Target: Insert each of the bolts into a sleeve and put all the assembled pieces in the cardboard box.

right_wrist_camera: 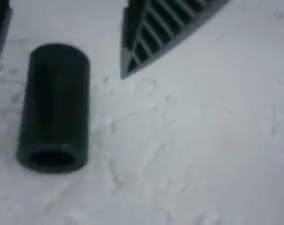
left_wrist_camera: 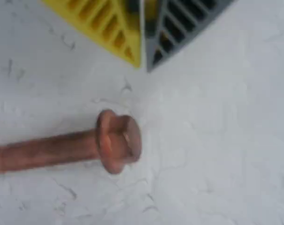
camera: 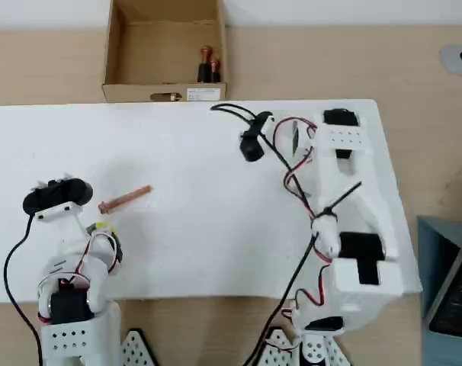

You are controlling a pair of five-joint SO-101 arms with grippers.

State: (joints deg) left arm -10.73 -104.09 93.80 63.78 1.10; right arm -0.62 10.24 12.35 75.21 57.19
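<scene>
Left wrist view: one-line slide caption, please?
Copper bolt lies on the white sheet, flanged head near the shut left gripper.

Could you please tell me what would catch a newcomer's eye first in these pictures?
A copper bolt lies loose on the white mat beside the left arm, and a black sleeve lies near the right arm. Two assembled pieces already sit in the cardboard box at the far edge.

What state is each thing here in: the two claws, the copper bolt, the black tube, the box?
sleeve: lying on its side, empty.
bolt: lying flat, not yet in the sleeve.
cardboard box: open, two assembled pieces standing inside.
left gripper: shut, empty, near the bolt's head.
right gripper: open, at the sleeve.
</scene>
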